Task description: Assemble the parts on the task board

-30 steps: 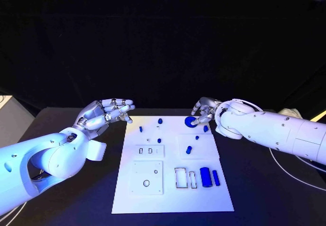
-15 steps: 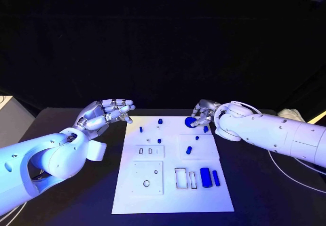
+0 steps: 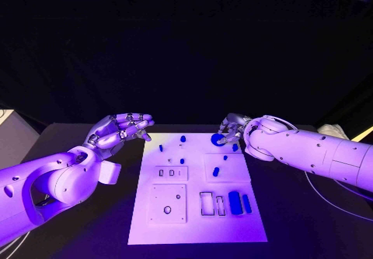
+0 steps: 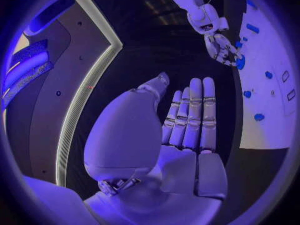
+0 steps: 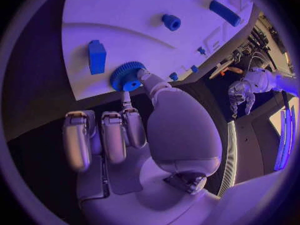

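The round blue toothed gear (image 5: 127,76) sits at the far edge of the flat white task board (image 3: 198,226), towards the board's right-hand corner, and the robot's right hand (image 3: 233,128) is right on top of it — that closeness is what the next move hangs on. From the right wrist camera, the thumb tip touches the gear's toothed rim on one side and a fingertip comes in at its near side, while the remaining fingers (image 5: 112,135) are curled down together, short of the board's edge over the black bench (image 3: 93,237). I would say the hand is pinching the gear, or just about to, though I cannot tell whether the gear is lifted or resting on the board. Being a flat disc, it has no long axis to line up; what counts is that it lies just ahead of the fingertips, with a small blue block (image 5: 97,56) just beside it on the board. The left hand (image 3: 122,129) hangs off the board's far left corner, well apart from the gear, holding nothing, its fingers loosely curled in the overhead picture yet straight and side by side from its own wrist camera. So the right hand is clearly the nearer one — my guess is this piece is its job, with the other blue parts (image 3: 235,203) waiting nearer the robot.
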Robot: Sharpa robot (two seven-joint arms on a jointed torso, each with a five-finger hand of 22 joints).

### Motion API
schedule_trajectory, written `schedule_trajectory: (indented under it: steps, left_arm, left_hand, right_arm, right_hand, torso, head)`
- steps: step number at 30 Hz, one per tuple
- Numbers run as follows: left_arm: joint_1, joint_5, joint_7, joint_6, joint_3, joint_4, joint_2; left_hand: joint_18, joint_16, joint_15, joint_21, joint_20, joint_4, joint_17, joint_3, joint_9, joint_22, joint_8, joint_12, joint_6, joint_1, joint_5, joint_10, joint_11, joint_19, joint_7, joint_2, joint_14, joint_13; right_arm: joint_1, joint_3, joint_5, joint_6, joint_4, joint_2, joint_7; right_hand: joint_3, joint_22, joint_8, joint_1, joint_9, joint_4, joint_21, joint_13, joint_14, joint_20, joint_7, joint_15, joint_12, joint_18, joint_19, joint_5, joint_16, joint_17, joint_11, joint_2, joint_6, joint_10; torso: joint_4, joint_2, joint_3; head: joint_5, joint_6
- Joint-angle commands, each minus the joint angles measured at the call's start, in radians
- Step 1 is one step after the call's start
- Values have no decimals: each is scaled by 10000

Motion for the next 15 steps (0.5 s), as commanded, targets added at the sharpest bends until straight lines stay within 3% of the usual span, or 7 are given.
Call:
schedule_trajectory:
  steps: [1, 8, 15]
  left_arm:
    - [12, -31, 50, 162, 8, 7, 11]
    - [12, -31, 41, 156, 8, -1, 13]
    - [12, -31, 36, 156, 8, -21, 25]
  left_hand:
    - [24, 51, -5, 37, 18, 11, 5, 35, 15, 15, -54, -40, -23, -132, 22, -18, -16, -67, -47, 6, -58, 0]
    - [24, 51, -5, 37, 18, 11, 5, 35, 15, 15, -54, -40, -23, -132, 22, -18, -16, -67, -47, 6, -58, 0]
    - [24, 51, -5, 37, 18, 11, 5, 35, 15, 15, -54, -40, -23, -132, 22, -18, -16, -67, -47, 6, -58, 0]
  right_arm:
    - [-64, -31, -108, 192, -15, 38, 59]
    - [-75, -32, -548, -98, 39, 30, 76]
    - [-77, -29, -1078, -940, 402, -47, 247]
  right_hand:
    - [305, 2005, 25, 94, -44, 22, 42, 1104, 789, -42, -25, -116, 17, -204, 655, -162, 70, 1393, -66, 188, 190, 21]
    - [1102, 2103, 65, 371, -92, -154, 102, 1148, 799, -120, -107, -195, 22, -228, 712, -69, 91, 1442, -149, 212, 524, 52]
    - [1564, 2270, 85, 239, -112, -234, 215, 1215, 811, -150, -141, -220, 63, -272, 818, 13, 116, 1498, -179, 47, 689, 113]
  torso:
    - [11, -4, -2]
    - [0, -8, 8]
    - [5, -9, 9]
  head:
    - [12, -9]
    - [27, -3]
    - [40, 20]
